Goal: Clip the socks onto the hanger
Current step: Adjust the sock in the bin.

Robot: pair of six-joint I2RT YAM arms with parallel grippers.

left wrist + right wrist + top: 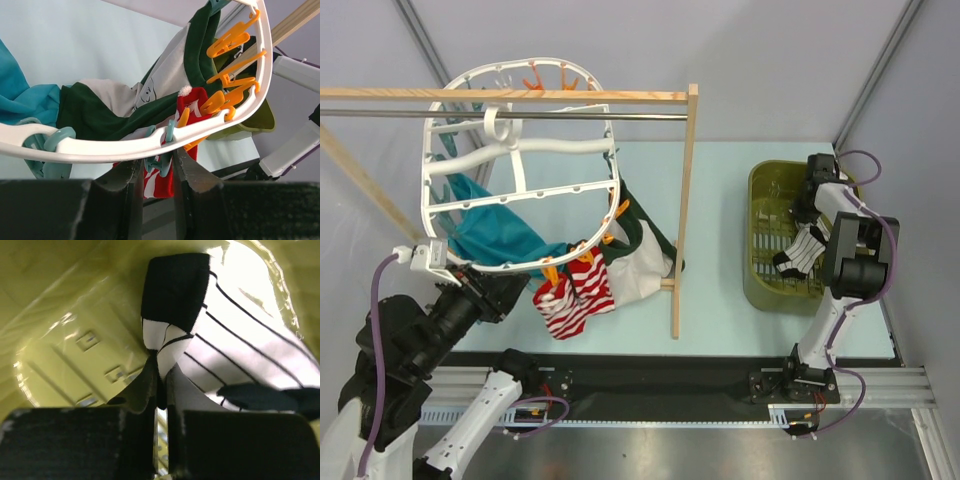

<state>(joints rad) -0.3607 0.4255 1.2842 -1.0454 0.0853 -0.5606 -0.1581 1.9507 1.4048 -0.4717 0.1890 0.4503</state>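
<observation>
Item: right tool (pixel 160 374), closed on white black-striped, black-toed sock (pixel 250 340), olive plastic basket (pixel 60 315) surrounding it. I'd lift straight up, pinch firm. Left tool (pixel 156 164) clamps white plastic oval hanger (pixel 100 150).

No words, numbers or brand marks can be read in any view. The only print is a thin dark line drawing on the pale panel of the garment (pixel 150 92), and no letters can be made out in it.
</observation>
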